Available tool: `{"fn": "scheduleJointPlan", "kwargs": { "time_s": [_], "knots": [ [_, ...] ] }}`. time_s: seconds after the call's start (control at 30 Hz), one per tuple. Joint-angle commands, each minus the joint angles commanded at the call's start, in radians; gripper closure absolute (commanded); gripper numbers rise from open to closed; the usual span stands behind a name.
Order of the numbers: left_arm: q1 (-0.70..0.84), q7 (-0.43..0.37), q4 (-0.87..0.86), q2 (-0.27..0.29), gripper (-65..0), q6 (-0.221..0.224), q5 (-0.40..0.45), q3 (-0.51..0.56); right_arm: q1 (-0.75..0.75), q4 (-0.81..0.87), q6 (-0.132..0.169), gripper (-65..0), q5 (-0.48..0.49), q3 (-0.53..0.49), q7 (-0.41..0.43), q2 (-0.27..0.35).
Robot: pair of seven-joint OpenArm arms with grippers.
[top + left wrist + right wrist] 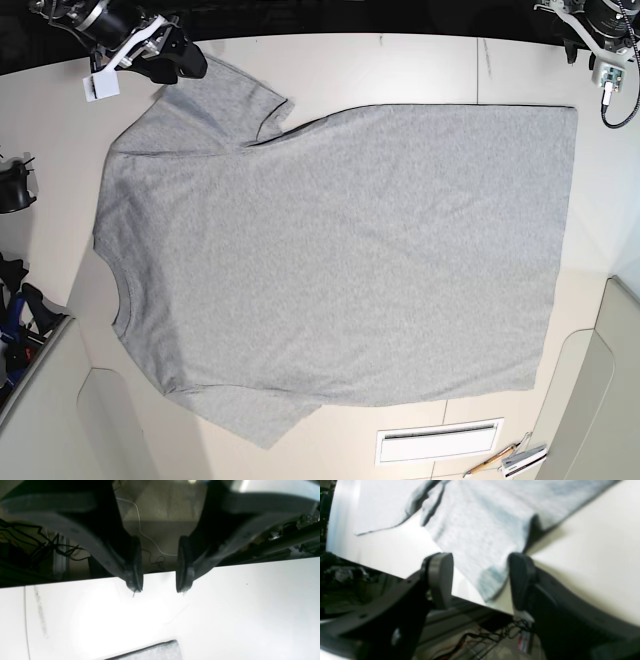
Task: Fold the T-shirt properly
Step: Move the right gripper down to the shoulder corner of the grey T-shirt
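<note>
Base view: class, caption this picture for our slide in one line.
Grey T-shirt spread flat on white table, right gripper at its sleeve.

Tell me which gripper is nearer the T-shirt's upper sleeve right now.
Right. The right gripper sits open at the sleeve's outer edge, cloth between its fingers in the wrist view. The left gripper hovers open past the T-shirt's hem corner, far across the table.

One T-shirt (340,250), one table (400,60), two arms, and two pens (500,460) at the table's edge

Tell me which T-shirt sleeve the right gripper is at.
The upper sleeve, at the table's far edge: the right gripper straddles its tip, open. The lower sleeve lies untouched.
</note>
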Motion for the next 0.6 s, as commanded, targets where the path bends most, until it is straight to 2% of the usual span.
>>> {"fn": "scheduleJointPlan", "kwargs": {
  "time_s": [0.17, 0.27, 0.37, 0.43, 0.6],
  "knots": [
    [0.0, 0.007, 0.0, 0.0, -25.7, 0.0, -0.004, 0.0, 0.039, -0.037, -0.007, -35.8, 0.002, -0.001, 0.004, -0.011],
    [0.0, 0.008, 0.0, 0.0, -31.6, 0.0, -0.004, 0.0, 0.082, -0.102, -0.006, -35.8, 0.014, -0.001, 0.003, -0.011],
    [0.0, 0.015, 0.0, 0.0, -31.9, 0.0, -0.004, 0.0, 0.114, -0.159, -0.006, -35.8, 0.037, -0.001, -0.002, -0.024],
    [0.0, 0.018, 0.0, 0.0, -31.9, 0.0, -0.004, 0.0, 0.113, -0.161, 0.008, -35.8, 0.058, -0.002, -0.023, -0.032],
    [0.0, 0.025, 0.0, 0.0, -31.9, -0.001, -0.003, 0.0, 0.059, -0.145, 0.008, -35.8, 0.076, -0.002, -0.041, -0.032]
  ]
}}
